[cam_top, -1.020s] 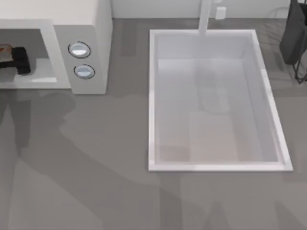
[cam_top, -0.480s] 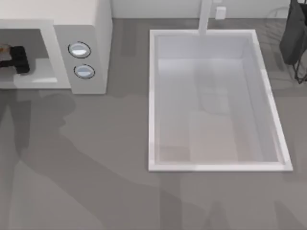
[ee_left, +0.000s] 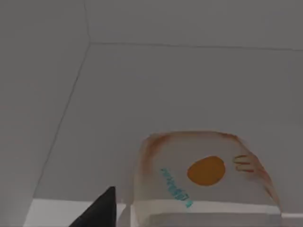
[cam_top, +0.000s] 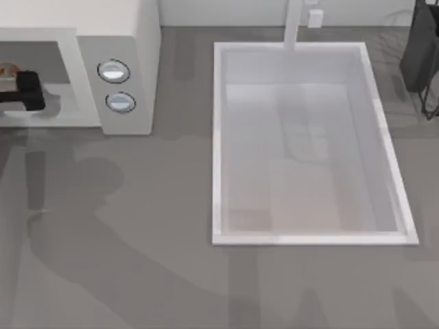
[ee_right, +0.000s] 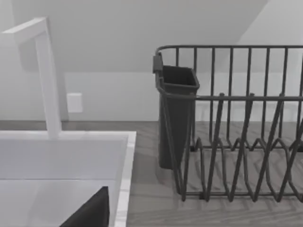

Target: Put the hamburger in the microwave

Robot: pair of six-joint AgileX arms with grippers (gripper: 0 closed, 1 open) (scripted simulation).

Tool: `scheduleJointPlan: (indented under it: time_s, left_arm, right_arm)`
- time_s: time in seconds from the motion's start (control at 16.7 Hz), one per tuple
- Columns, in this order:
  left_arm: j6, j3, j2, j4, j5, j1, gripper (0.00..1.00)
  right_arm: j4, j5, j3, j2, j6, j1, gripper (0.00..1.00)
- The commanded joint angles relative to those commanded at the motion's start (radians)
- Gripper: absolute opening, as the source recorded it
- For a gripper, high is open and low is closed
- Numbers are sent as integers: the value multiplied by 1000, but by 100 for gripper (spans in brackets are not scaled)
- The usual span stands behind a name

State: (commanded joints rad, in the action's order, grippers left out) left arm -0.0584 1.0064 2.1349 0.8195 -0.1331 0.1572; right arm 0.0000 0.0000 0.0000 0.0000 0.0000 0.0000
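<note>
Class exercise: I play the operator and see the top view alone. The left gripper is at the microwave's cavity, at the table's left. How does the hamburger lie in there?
Observer: In the left wrist view, the hamburger lies flat on the grey floor inside the microwave, away from the walls. The left gripper is at the cavity mouth.
Operator: Any markings on it?
Observer: A round orange spot in the middle of its top, brownish edges and teal lettering.
Operator: What does the right arm face?
Observer: A dark dish rack, with a cutlery cup at its end nearest the sink.
</note>
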Motion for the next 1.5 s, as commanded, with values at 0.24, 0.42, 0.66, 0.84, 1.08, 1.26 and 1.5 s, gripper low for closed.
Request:
scheduleJointPlan:
  time_s: [0.24, 0.42, 0.66, 0.84, 1.08, 1.26, 1.5]
  left_arm:
    - [-22, -179, -68, 73, -37, 24, 100]
    - [-38, -315, -122, 121, -54, 50, 100]
    - [-53, -471, -198, 187, -63, 88, 100]
    - [-57, -559, -241, 240, -62, 119, 100]
    - [-51, -627, -266, 293, -52, 159, 100]
    - [-43, -668, -245, 290, -44, 179, 100]
    - [-41, -675, -238, 284, -43, 181, 100]
  right_arm:
    - [0, 0, 0, 0, 0, 0, 100]
    - [0, 0, 0, 0, 0, 0, 100]
    - [0, 0, 0, 0, 0, 0, 100]
    - [0, 0, 0, 0, 0, 0, 100]
    - [0, 0, 0, 0, 0, 0, 100]
    - [0, 0, 0, 0, 0, 0, 100]
    - [0, 0, 0, 0, 0, 0, 100]
